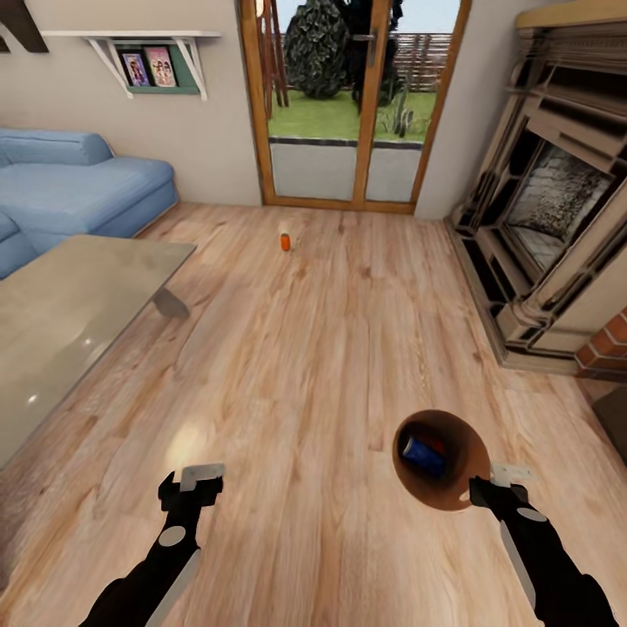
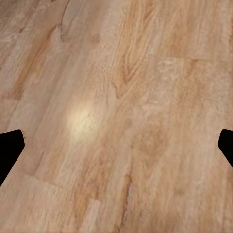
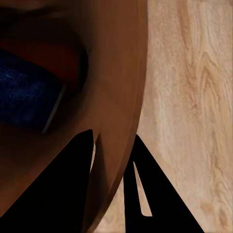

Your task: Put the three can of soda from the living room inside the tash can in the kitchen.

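The right claw (image 1: pixel 498 484) is clamped on the rim of the tash can (image 1: pixel 461 488), one finger inside the wall and one outside, holding it above the plank floor (image 1: pixel 331 348), while the left claw (image 1: pixel 196 482) hangs with fingers spread wide over bare boards. A dark blue can of soda (image 1: pixel 424 453) lies inside the tash can. An orange can of soda (image 1: pixel 285 241) stands on the floor, well apart, near the glass doors (image 1: pixel 348 104).

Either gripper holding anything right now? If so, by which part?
The right gripper holds the trash can by its rim, jaws either side of the wall; a blue can lies inside. The left gripper is open over bare floor, holding nothing.
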### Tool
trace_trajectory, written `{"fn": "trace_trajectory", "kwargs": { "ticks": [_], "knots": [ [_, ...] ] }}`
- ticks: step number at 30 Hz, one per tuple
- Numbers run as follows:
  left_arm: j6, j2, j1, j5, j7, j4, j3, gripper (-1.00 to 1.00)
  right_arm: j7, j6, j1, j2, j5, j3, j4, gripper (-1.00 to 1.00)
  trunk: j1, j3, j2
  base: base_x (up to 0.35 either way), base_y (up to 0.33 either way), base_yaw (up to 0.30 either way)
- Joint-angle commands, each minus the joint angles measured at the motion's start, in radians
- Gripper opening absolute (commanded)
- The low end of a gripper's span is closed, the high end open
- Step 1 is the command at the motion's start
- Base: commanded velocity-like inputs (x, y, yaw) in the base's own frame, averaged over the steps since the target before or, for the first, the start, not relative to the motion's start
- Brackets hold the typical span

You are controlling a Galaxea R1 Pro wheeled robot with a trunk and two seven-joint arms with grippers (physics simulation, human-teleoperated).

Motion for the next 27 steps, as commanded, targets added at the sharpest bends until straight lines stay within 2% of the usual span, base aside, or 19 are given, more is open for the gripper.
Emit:
{"fn": "trace_trajectory", "kwargs": {
  "ticks": [1,14,27],
  "knots": [
    [0.0,0.0,0.0,0.0,0.0,0.0,0.0,1.0,0.004,0.0,-0.001,0.0,-0.001,0.0,-0.001,-1.0,0.0,0.0,0.0,0.212,0.0,0.137],
    [0.0,0.0,0.0,0.0,0.0,0.0,0.0,1.0,0.005,0.0,0.0,0.002,-0.002,0.002,0.001,-1.0,0.0,0.0,0.0,0.229,-0.008,0.031],
    [0.0,-0.001,0.0,0.0,0.0,0.0,0.0,1.0,0.005,0.0,0.0,0.004,-0.001,0.003,0.004,-1.0,0.0,0.0,0.0,0.288,-0.127,0.0]
  ]
}}
